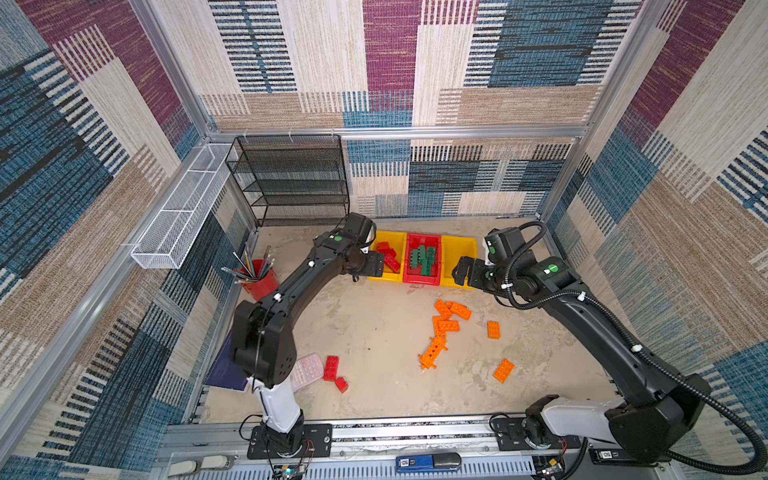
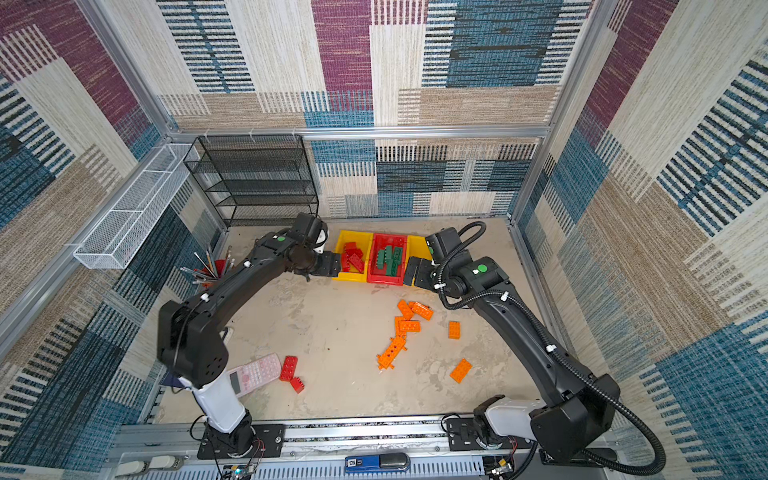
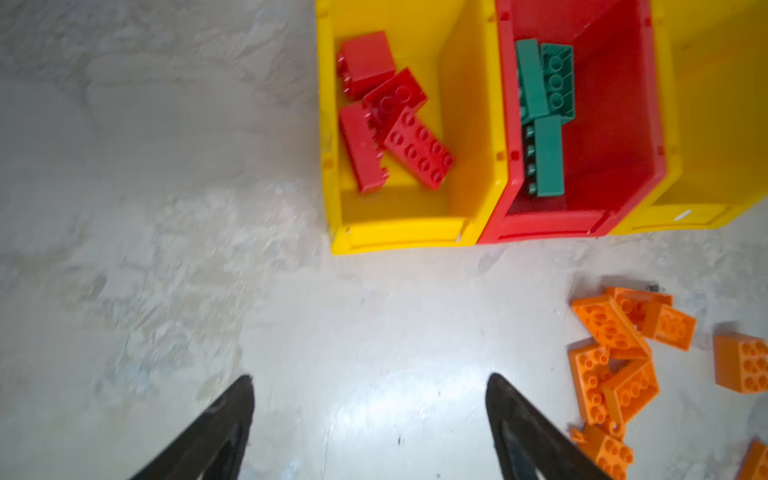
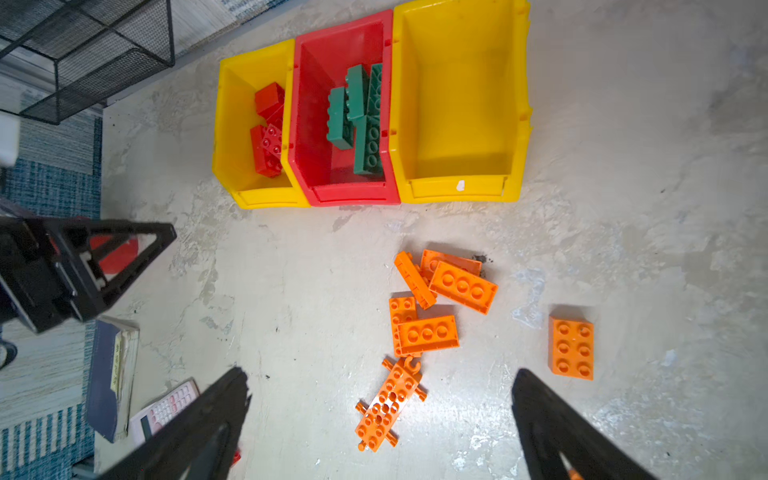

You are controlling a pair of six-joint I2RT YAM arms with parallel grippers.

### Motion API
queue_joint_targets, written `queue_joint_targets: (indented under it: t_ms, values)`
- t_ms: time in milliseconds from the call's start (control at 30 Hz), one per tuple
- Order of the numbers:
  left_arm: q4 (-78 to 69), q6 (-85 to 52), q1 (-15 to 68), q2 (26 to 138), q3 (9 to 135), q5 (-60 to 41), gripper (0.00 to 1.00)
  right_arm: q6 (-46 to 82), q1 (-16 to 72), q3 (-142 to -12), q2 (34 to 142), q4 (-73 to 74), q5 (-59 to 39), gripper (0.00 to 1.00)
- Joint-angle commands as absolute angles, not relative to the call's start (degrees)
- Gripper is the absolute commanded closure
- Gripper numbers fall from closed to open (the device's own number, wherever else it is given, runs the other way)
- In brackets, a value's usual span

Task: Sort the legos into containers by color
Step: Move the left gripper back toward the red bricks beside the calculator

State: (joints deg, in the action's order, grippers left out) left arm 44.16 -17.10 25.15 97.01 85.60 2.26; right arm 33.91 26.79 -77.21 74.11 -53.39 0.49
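Bright, even light falls from overhead in both top views; the straight frame rails bow toward the picture edges, as through a wide lens. In the left wrist view a white glare patch lies on the table (image 3: 399,409) just ahead of the spread tips of the left gripper (image 3: 370,375); the bare surface farther ahead is smeared with blur. The right wrist view is sharper; ahead of the right gripper (image 4: 380,370), the orange legos (image 4: 571,347) cast short soft shadows on their far sides; its near fingers are out of focus.
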Motion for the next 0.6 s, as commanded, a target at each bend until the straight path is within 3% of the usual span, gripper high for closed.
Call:
queue_joint_targets:
  t_ms: [0, 267, 567]
  values:
    - [43.7, -24.2, 25.1, 86.8, 73.6, 6.7, 0.14, 29.8, 26.9, -77.6, 74.7, -49.3, -3.6, 0.00]
    - [48.2, -35.4, 26.5, 68.8, 52.2, 9.3, 0.22, 25.7, 27.1, -75.4, 68.9, -51.0, -8.5, 0.00]
    - [46.8, -41.1, 27.1, 64.0, 41.8, 8.4, 0.27, 25.3, 27.0, -71.2, 60.0, -54.1, -9.2, 0.00]
